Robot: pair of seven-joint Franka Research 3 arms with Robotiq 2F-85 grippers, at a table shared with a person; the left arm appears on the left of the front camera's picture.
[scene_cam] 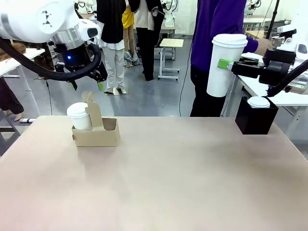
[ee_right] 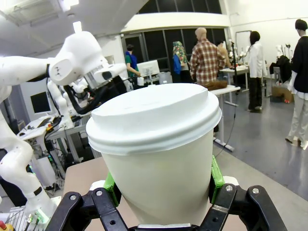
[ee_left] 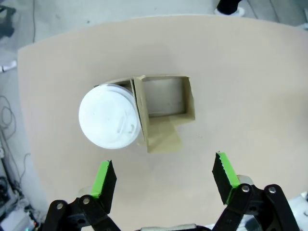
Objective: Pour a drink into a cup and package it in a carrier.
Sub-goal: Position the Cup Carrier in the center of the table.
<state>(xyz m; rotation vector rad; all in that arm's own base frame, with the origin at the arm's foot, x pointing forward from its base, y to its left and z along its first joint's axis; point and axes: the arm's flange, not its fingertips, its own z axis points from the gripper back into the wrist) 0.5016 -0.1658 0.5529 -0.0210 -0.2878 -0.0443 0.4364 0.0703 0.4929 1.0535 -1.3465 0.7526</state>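
Observation:
High at the table's right side, my right gripper (scene_cam: 225, 64) (ee_right: 162, 190) is shut on a tall white paper cup (scene_cam: 225, 65) (ee_right: 156, 149) with a white lid, held slightly tilted in the air. The brown cardboard carrier (scene_cam: 103, 135) (ee_left: 166, 103) stands at the table's left. Its left compartment holds a second lidded white cup (scene_cam: 78, 115) (ee_left: 109, 122), and the other compartment is bare. My left gripper (scene_cam: 87, 83) (ee_left: 164, 177) hangs open above the carrier, holding nothing. The lids hide whatever drink is in the cups.
A black square box (scene_cam: 255, 120) stands at the far right of the table with a third lidded cup (scene_cam: 258, 102) in it. A person in a purple top (scene_cam: 216, 19) stands behind the far edge. The table (scene_cam: 183, 183) stretches wide between carrier and box.

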